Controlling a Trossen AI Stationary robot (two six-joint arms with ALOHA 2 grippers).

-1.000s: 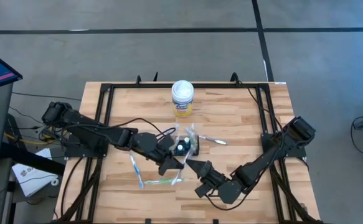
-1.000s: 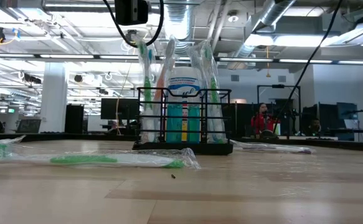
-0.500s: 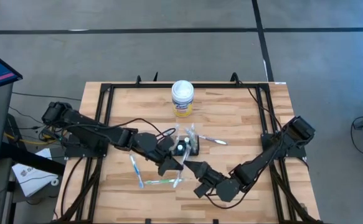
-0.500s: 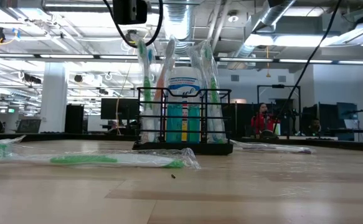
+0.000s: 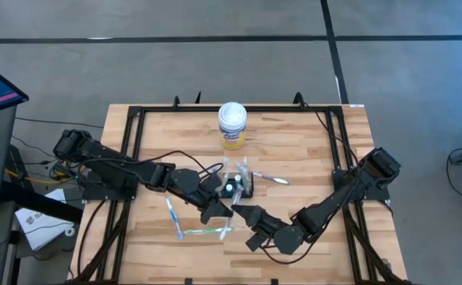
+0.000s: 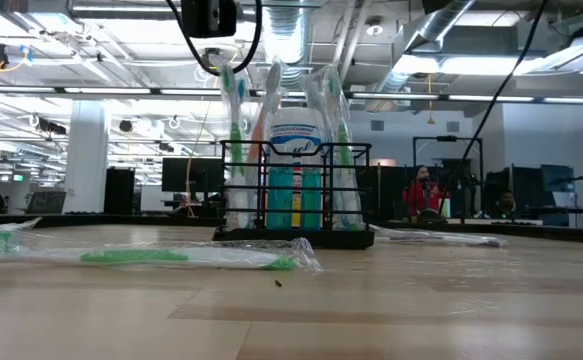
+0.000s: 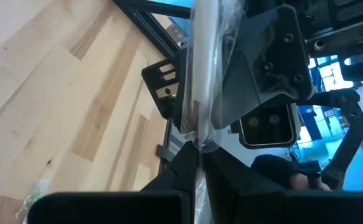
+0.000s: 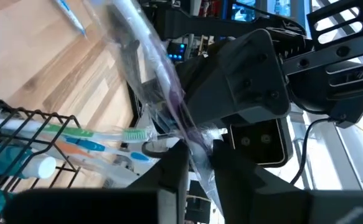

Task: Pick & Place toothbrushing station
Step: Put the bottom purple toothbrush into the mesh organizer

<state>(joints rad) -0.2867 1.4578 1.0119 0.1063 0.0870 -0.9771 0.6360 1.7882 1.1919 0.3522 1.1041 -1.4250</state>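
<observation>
High view: left gripper (image 5: 227, 207) and right gripper (image 5: 236, 209) met just in front of the black wire caddy (image 5: 237, 186) at table centre. Two wrapped toothbrushes lay front-left: blue (image 5: 173, 217), green (image 5: 205, 230); a third (image 5: 270, 179) lay right of the caddy. One white-lidded canister (image 5: 232, 124) stood behind.

Low view: caddy (image 6: 296, 190) upright, brushes and bottles inside; green brush (image 6: 186, 257) in front.

Left wrist: fingers (image 7: 181, 175) pinched tight on a wrapped toothbrush (image 7: 201, 68).

Right wrist: fingers (image 8: 169, 171) narrow, closing on the same wrapper (image 8: 153, 68).

Canister (image 5: 232, 124) behind caddy (image 5: 237, 187), toothbrushes (image 6: 296, 155) inside
</observation>
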